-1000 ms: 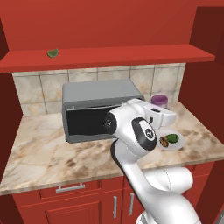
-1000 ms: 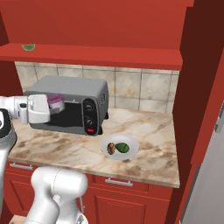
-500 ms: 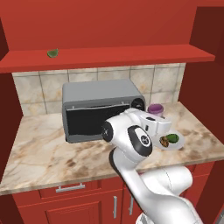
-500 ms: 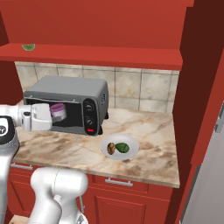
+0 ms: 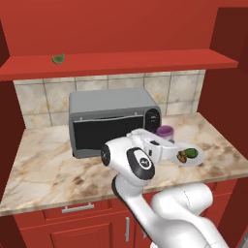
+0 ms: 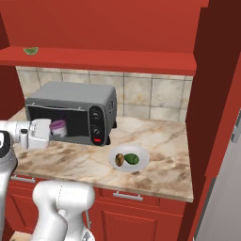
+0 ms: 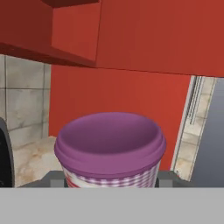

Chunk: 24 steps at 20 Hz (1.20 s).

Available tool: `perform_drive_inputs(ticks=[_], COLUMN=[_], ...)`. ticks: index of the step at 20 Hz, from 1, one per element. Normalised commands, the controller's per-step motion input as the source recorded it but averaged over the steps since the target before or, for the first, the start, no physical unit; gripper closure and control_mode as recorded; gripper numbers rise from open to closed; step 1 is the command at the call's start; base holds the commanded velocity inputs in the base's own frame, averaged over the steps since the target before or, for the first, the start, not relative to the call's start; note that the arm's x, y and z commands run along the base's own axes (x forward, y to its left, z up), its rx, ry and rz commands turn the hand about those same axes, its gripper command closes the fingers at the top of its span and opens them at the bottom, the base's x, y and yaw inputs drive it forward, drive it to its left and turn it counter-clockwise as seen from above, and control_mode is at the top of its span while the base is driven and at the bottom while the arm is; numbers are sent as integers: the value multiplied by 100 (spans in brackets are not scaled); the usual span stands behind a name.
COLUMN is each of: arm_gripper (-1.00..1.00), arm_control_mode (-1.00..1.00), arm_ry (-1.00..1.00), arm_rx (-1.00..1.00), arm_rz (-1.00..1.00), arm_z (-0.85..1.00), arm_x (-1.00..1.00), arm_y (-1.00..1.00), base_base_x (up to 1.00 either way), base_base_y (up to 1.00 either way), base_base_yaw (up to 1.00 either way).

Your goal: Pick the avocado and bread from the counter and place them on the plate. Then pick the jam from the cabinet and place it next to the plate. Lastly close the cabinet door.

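Note:
My gripper [image 5: 163,137] [image 6: 55,130] is shut on the jam [image 5: 165,131] [image 6: 58,126], a purple jar with a checked label, held upright above the counter [image 5: 43,164] [image 6: 164,136] in front of the toaster oven. In the hand view the jam [image 7: 110,146] sits between the fingers [image 7: 53,178]. The plate [image 5: 198,162] [image 6: 141,153] lies on the counter to the right of the jam, with the avocado [image 5: 192,152] [image 6: 132,159] and the bread [image 5: 182,156] [image 6: 120,159] on it. The cabinet shelf [image 5: 121,63] [image 6: 94,59] runs above.
A grey toaster oven [image 5: 109,118] [image 6: 70,110] stands at the back of the counter, just behind the held jar. A pale green wedge [image 5: 58,58] [image 6: 30,50] lies on the cabinet shelf. A red side wall [image 6: 214,94] bounds the counter on the right.
The arm has come down with the jam in the gripper, a little way, to just above the counter in front of the toaster oven. The plate and its food have not moved.

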Motion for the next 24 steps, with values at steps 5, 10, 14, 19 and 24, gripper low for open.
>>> perform_drive_inputs(ticks=[5,10,14,19,24], arm_gripper=[100,100,100,100,100], arm_control_mode=[-100,-100,-100,-100,-100], arm_ry=[0,0,0,0,0], arm_rx=[0,0,0,0,0], arm_rz=[-12,-10,-7,-4,0], arm_z=[-29,-24,-20,-19,-26], arm_x=[4,10,24,28,14], arm_y=[17,13,0,0,0], base_base_x=[0,0,0,0,0], base_base_y=[0,0,0,0,0], base_base_yaw=[0,0,0,0,0])
